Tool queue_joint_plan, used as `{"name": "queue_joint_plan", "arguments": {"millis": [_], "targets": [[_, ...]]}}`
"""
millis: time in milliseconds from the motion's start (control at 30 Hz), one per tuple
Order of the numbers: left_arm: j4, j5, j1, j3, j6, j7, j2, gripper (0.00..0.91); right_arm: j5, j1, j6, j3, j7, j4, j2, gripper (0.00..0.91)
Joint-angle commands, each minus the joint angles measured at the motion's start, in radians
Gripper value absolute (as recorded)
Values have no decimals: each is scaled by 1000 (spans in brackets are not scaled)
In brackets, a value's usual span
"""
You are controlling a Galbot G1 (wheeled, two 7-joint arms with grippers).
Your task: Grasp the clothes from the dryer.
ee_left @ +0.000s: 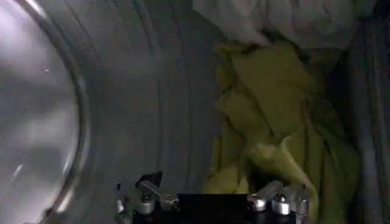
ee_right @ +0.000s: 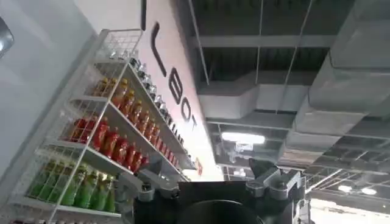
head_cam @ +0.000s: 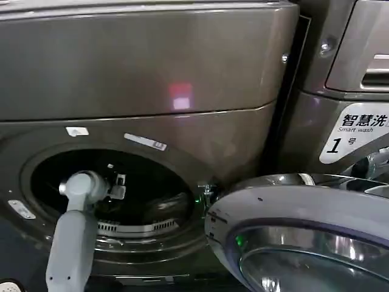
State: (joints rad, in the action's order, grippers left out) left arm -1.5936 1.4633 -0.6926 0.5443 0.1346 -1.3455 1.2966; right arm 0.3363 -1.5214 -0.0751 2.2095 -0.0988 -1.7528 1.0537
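Jaws of the left gripper (ee_left: pixel 210 198) stand wide apart inside the drum, empty, with one fingertip (ee_left: pixel 266 190) just at the near fold of the clothes (ee_left: pixel 274 115) and the other over bare drum wall. From the head view the left arm (head_cam: pixel 73 237) reaches up through the round mouth of the dryer (head_cam: pixel 152 79), its wrist well inside the dark opening with free room between it and the rim on every side. Beside the mouth, the glass door (head_cam: pixel 304 237) is swung open to the right, its grey rim close to the mouth's right edge.

Inside the drum, the lime garment lies crumpled against the curved metal wall, and a white cloth (ee_left: pixel 286 21) rests beyond it, touching its far edge. Left of the heap the drum wall is bare and smooth. The head view gives just darkness and the drum's ribbed lip, so the clothes are seen through the left wrist camera.

Over on the other side, the right gripper (ee_right: pixel 210 182) points up toward a ceiling and a wire shelf of bottles (ee_right: pixel 103 146), jaws spread wide and holding nothing.
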Motion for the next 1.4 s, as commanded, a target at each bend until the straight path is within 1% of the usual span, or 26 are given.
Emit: {"name": "queue_joint_plan", "arguments": {"millis": [33, 367, 633, 667, 733, 1033, 1200, 1400], "targets": [[64, -39, 8, -7, -24, -2, 1, 907, 1, -1, -1, 1, 1, -1, -3, 907], [135, -79, 32, -16, -49, -1, 1, 907, 2, -5, 0, 1, 1, 0, 3, 907], [169, -125, 38, -23, -58, -2, -17, 907, 2, -5, 0, 3, 1, 0, -1, 907], [174, -135, 40, -23, -59, -2, -17, 148, 2, -3, 0, 1, 1, -1, -1, 907], [179, -140, 42, -23, -57, -2, -16, 0, 1, -1, 0, -1, 1, -2, 0, 907], [209, -169, 48, -38, -65, -2, -6, 0, 4, -18, -1, 9, 3, -19, -3, 907], [214, -219, 49, -64, -68, -2, -10, 0, 4, -27, -1, 12, 3, -21, 3, 907], [226, -221, 61, -66, -68, -2, -11, 0, 4, -31, -2, 14, 3, -26, 2, 907]]}}
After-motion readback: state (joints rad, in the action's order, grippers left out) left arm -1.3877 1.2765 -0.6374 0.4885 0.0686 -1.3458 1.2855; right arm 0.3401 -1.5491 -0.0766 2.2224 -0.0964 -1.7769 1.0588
